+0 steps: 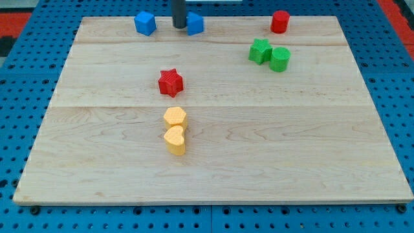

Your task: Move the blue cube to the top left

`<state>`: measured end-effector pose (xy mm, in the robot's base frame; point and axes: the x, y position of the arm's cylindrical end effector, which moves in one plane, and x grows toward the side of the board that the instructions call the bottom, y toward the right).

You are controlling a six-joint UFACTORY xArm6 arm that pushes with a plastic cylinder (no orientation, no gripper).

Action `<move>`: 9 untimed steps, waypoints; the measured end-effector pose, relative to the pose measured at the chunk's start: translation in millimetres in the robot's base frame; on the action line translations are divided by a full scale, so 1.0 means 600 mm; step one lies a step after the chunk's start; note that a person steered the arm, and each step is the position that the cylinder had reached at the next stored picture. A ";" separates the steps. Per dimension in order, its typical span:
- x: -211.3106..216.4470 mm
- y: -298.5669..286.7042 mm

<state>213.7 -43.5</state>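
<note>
worktop (213, 162) of pale wood fills the view, and along its top edge my tip (179, 26) is down between two blue blocks. furthest to the tip's left sits the blue cube (145, 23), near the tip but apart from it, close to the top left corner though not quite in it. pincer state: cannot tell, since the arm ends in a bare dark rod. below the tip and a shade to its left stands the red star (171, 82), and further below that come two yellow blocks touching one another, a yellow hexagon (174, 118) above a yellow heart (174, 140). right against the tip's right side is a second blue block (195, 24), shape unclear. well to the right lie the green star (260, 50) and green cylinder (280, 59), touching. furthest right, level with the tip, stands the red cylinder (279, 21).
</note>
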 end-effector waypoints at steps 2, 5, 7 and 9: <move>0.007 0.024; 0.006 0.017; 0.005 -0.002; -0.002 -0.074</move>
<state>212.5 -87.8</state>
